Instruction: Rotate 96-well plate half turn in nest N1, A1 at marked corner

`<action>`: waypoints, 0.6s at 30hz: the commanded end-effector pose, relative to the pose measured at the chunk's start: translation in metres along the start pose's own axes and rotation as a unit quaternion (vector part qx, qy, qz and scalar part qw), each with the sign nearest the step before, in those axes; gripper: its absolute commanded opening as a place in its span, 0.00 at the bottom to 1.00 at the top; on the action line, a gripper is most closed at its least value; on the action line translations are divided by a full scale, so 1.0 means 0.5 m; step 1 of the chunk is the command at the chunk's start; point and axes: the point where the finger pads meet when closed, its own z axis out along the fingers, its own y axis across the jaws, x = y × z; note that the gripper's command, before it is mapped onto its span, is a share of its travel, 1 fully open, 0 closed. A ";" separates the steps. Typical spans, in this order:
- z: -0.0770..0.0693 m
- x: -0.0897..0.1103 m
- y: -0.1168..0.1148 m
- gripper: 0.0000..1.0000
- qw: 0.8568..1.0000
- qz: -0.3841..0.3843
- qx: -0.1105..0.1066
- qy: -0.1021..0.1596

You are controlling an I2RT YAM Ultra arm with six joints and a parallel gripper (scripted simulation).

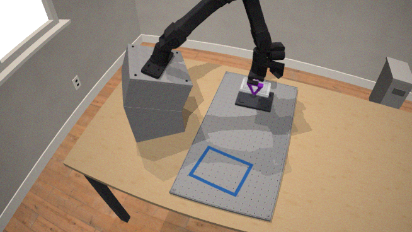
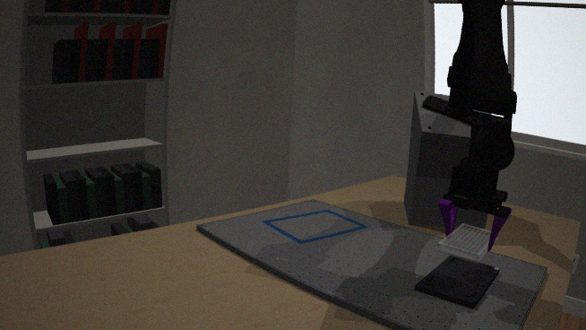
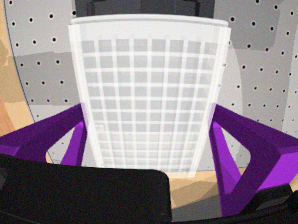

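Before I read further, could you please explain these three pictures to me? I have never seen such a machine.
It is one black robot arm bolted on a grey pedestal. One picture looks down from above, one from the side, and one from a camera on the arm's wrist. On the wooden table lies a grey perforated deck with a blue taped outline and a dark plate nest. The purple claw is shut on a clear 96-well plate, holding it in the air above the nest.
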 end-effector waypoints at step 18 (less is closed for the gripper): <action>0.048 -0.022 0.012 0.00 1.000 0.000 -0.007 -0.015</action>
